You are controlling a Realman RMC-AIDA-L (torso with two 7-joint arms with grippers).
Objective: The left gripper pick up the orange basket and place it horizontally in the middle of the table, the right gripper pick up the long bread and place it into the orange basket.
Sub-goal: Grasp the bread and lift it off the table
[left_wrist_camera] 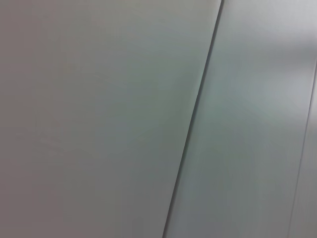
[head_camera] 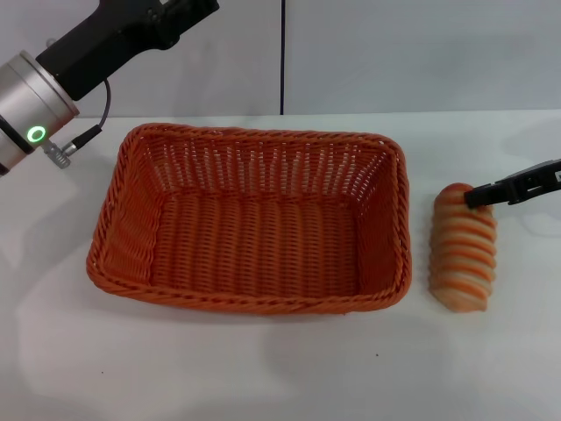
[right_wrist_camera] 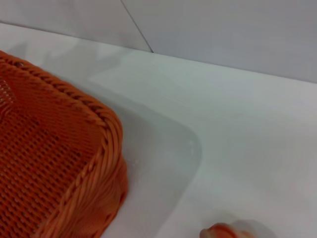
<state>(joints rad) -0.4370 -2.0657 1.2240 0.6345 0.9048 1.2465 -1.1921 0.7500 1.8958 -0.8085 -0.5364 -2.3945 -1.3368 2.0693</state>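
The large rectangular orange woven basket [head_camera: 250, 224] is sitting lengthwise across the middle of the frame on the plain white surface [head_camera: 263, 368], holding nothing. Just beside its right end, the oblong tan loaf with orange and cream stripes [head_camera: 464, 248] is lying on the surface. The thin black right fingers [head_camera: 480, 195] are touching the loaf's far end; whether they are gripping it cannot be told. The left arm's black-and-silver body [head_camera: 53, 74] is hanging in the upper left, its fingers out of view

orange basket [head_camera: 254, 224] upright mid-table, lengthwise across | long bread [head_camera: 463, 248] just beside its right end
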